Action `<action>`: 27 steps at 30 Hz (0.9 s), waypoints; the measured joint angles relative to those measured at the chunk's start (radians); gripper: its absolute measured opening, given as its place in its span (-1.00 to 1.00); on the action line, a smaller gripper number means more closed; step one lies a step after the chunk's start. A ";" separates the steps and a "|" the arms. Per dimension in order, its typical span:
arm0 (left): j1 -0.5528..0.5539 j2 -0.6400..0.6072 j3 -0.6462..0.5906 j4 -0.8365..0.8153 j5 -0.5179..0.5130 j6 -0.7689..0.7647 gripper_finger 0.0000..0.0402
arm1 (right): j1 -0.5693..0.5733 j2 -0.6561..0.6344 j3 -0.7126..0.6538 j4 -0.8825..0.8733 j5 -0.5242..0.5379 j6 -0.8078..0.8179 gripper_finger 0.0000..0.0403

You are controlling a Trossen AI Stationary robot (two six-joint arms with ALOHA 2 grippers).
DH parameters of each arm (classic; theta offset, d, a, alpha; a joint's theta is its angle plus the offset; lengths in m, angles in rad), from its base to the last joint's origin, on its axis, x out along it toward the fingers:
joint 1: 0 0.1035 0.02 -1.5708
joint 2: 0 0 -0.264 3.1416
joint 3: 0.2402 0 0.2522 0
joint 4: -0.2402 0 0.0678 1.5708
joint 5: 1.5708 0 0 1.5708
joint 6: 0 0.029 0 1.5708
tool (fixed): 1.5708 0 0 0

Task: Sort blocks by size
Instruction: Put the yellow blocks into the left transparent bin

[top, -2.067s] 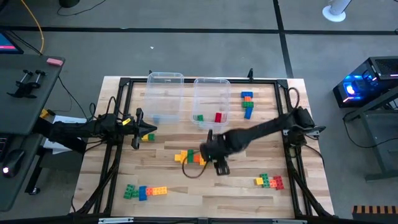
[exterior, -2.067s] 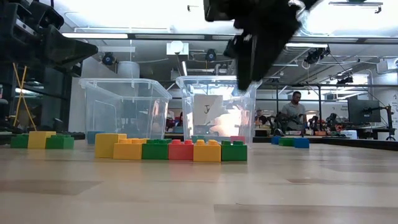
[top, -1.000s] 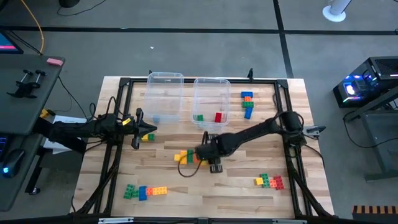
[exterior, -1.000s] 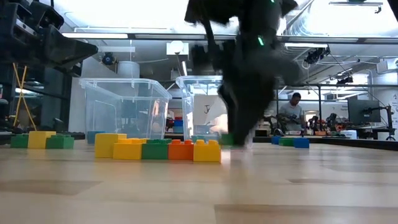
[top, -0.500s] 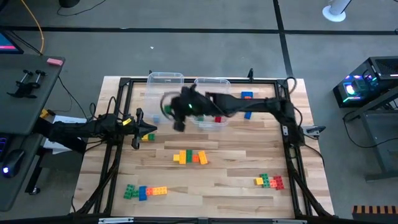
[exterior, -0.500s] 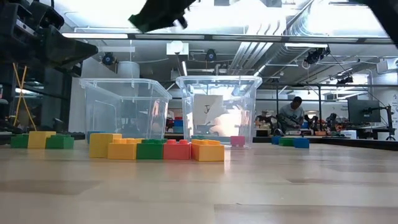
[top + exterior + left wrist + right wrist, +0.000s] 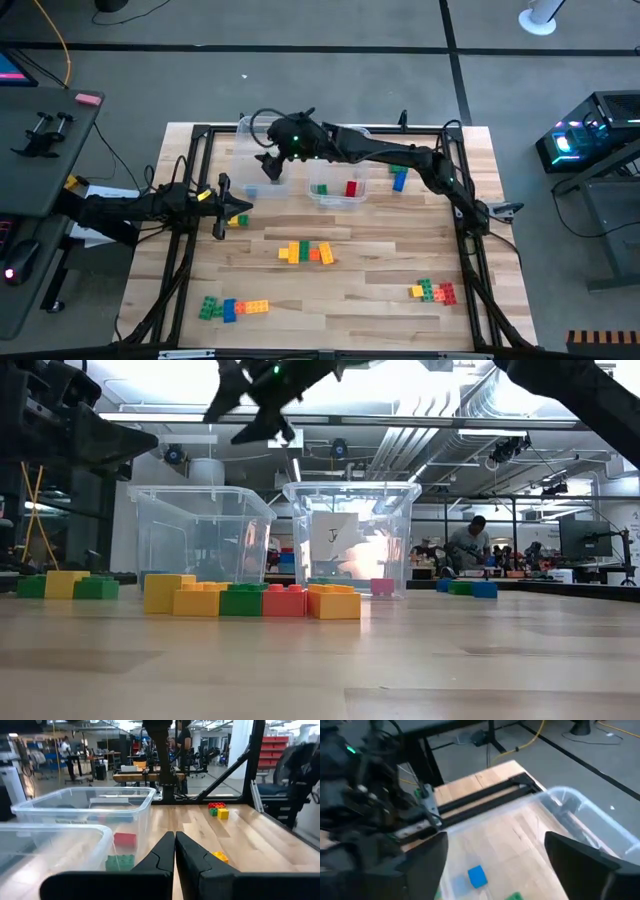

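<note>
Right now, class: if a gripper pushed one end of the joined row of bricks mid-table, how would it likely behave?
The joined row of bricks would probably slide or pivot rather than roll: it lies flat on the wooden table. It looks like rigid plastic, so likely stiff, though the joints between colours might snap apart. It seems light.

On the wooden counter (image 7: 400,660) a row of blocks (image 7: 252,598) stands in front: yellow, yellow, green, red and orange, touching each other. Far at the left edge there is another short row (image 7: 66,585), green, yellow, green. Behind the rows stand two clear bins, the left bin (image 7: 200,538) and the right bin (image 7: 348,538). A pink-red block (image 7: 381,586) shows low in the right bin. The right end effector (image 7: 255,400) hangs high above the left bin, with its fingers spread. A blue and green row (image 7: 470,588) lies far at the right.
</note>
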 joint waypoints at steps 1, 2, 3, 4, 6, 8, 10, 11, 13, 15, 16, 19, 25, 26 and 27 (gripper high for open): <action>0.000 0.000 0.000 0.001 0.000 0.009 -0.98 | 0.000 -0.001 0.038 -0.039 -0.010 -0.005 0.70; 0.000 0.000 0.000 0.001 0.000 0.011 -0.98 | 0.000 -0.008 0.056 -0.065 -0.012 -0.011 0.71; 0.000 0.000 0.000 0.007 0.000 -0.003 -0.98 | 0.000 -0.036 0.040 -0.051 -0.016 -0.021 0.72; 0.000 0.000 0.000 0.029 0.001 -0.040 -0.98 | 0.000 -0.073 0.015 -0.054 -0.025 -0.023 0.73; 0.000 0.001 0.000 0.143 0.000 -0.193 -0.98 | 0.001 -0.126 0.006 -0.098 -0.027 -0.018 0.73; 0.000 0.001 0.000 0.315 -0.011 -0.384 -0.98 | 0.005 -0.171 0.006 -0.180 -0.028 0.002 0.72; 0.000 0.002 0.000 0.478 -0.046 -0.551 -0.98 | 0.012 -0.207 0.005 -0.245 -0.028 0.015 0.71; 0.000 0.009 0.000 0.564 -0.091 -0.588 -0.98 | 0.016 -0.225 0.005 -0.261 -0.028 0.019 0.71; 0.008 0.028 0.031 0.646 -0.223 -0.653 -0.98 | 0.033 -0.251 0.004 -0.293 -0.019 0.019 0.72; 0.017 0.082 0.133 0.556 -0.214 -0.674 -0.94 | 0.050 -0.277 0.004 -0.312 0.004 0.017 0.72; 0.019 0.121 0.203 0.455 -0.156 -0.655 -0.90 | 0.058 -0.284 0.004 -0.318 0.022 0.013 0.72; 0.019 0.300 0.492 0.040 -0.026 -0.514 -0.74 | 0.075 -0.295 0.004 -0.355 0.065 0.000 0.72; 0.008 0.671 1.065 -0.880 0.017 -0.253 -0.27 | 0.088 -0.301 0.003 -0.558 0.079 -0.010 0.72; -0.002 0.720 1.111 -0.984 0.031 -0.256 -0.20 | 0.090 -0.303 0.003 -0.610 0.079 -0.011 0.72; -0.016 0.756 1.138 -1.076 0.056 -0.271 -0.13 | 0.092 -0.303 0.003 -0.656 0.082 -0.012 0.72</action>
